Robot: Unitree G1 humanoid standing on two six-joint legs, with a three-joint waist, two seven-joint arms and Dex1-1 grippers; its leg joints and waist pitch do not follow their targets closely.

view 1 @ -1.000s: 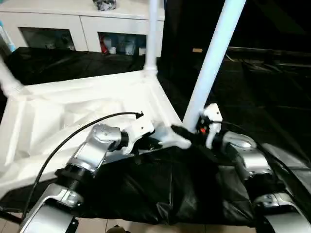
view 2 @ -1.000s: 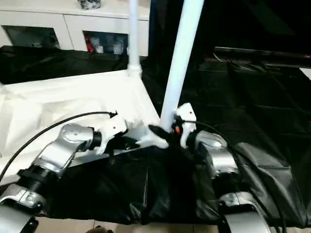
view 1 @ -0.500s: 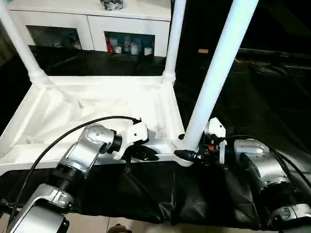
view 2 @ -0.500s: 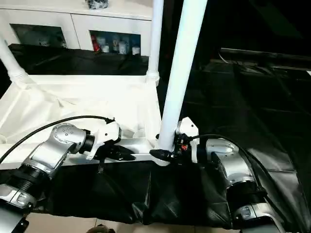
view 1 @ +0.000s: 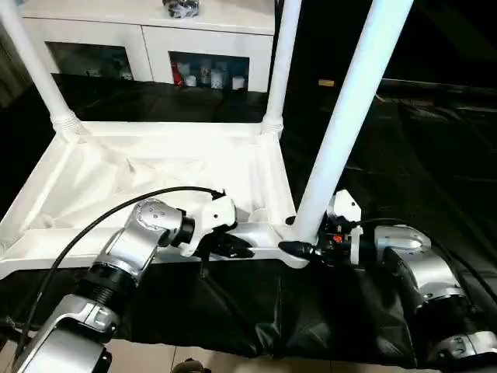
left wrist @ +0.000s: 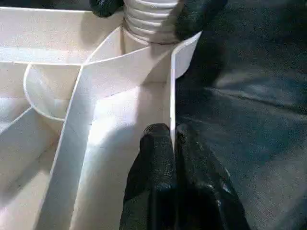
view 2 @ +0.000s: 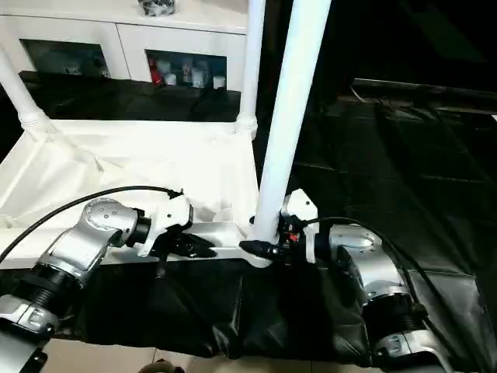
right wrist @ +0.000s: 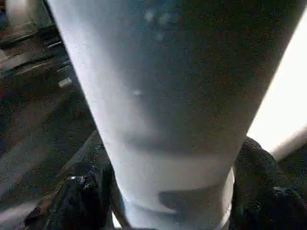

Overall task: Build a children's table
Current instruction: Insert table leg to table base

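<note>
Head views: upturned children's table [view 1: 155,167] lying on the black-covered work table [view 1: 435,148], three legs standing in corner sockets, white cabinet [view 1: 140,39] behind.

Left wrist view: left gripper [left wrist: 171,143] pinched tight on the thin near rim [left wrist: 171,86], one finger each side.

Right wrist view: right gripper [right wrist: 168,191] clasping the base of the nearest leg [right wrist: 163,91], fingers [right wrist: 259,163] pressed on both sides.
</note>
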